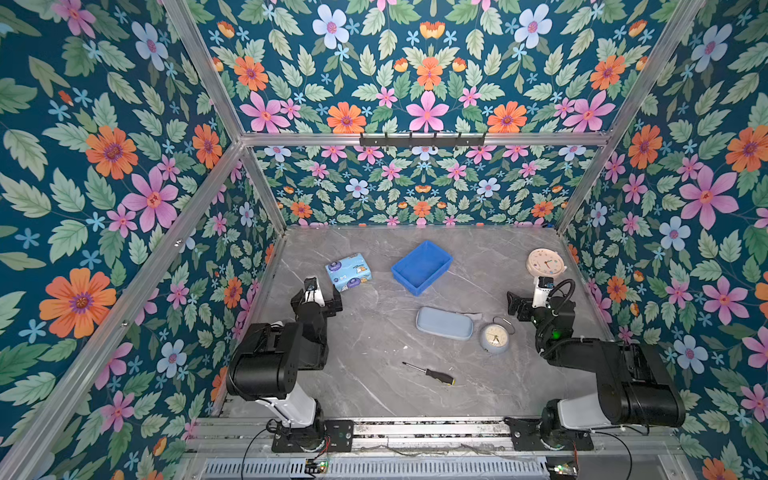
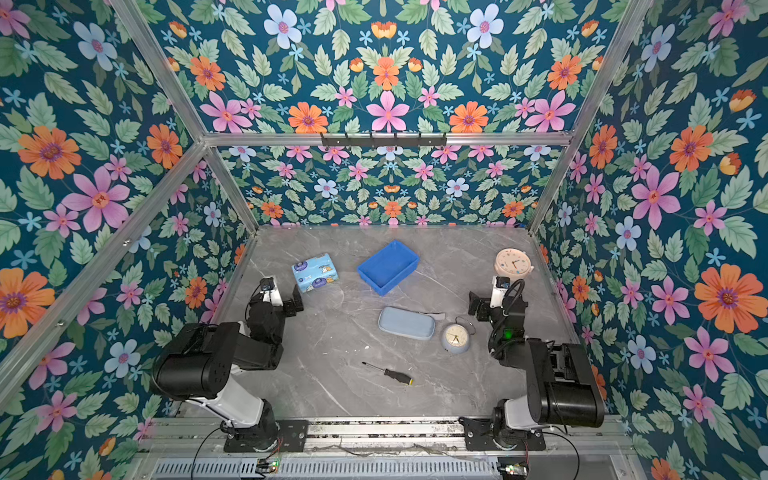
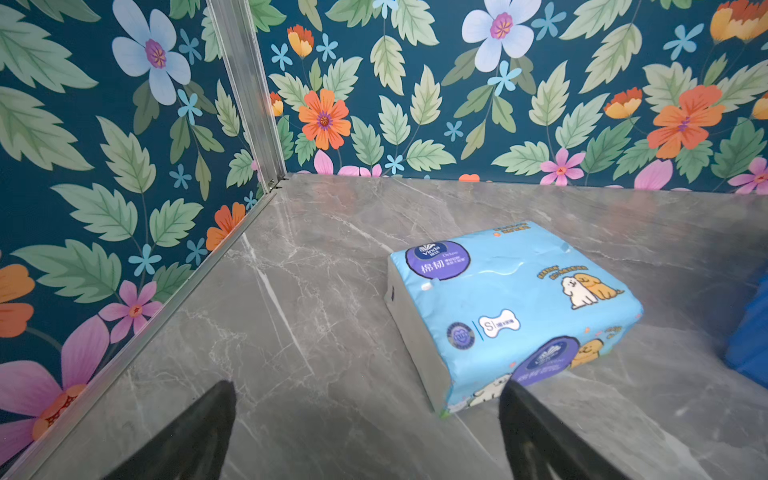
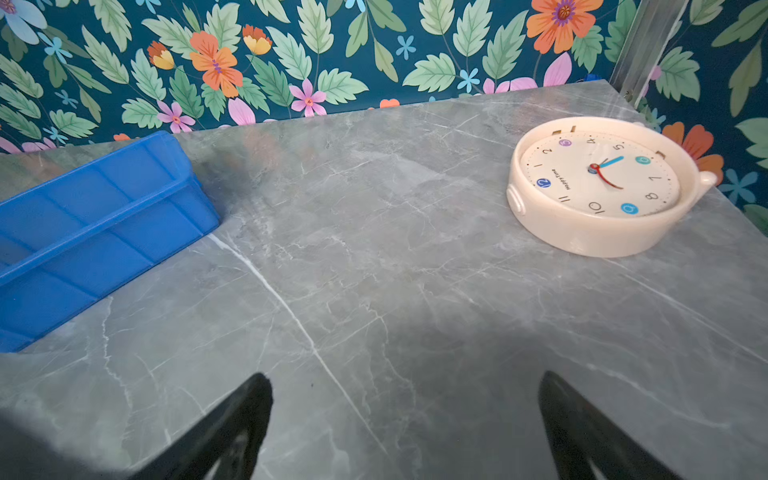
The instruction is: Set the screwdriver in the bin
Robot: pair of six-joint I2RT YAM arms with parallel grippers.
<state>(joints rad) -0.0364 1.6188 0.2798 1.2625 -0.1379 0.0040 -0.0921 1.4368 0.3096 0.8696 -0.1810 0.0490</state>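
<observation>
Flat near front of table [image 1: 374, 332]: screwdriver [image 1: 430, 373], well apart from bin [image 1: 422, 266]; visible in both top views only. Inside bin, just its blue floor; cropped in wrist views. Spread wide, gripping nothing: left gripper [image 3: 365, 415], right gripper [image 4: 405, 407].

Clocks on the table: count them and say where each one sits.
2. A cream round clock lies face up near the far right corner of the table. A pale blue alarm clock sits just right of the pale blue case, toward the middle. None seems hidden.
</observation>
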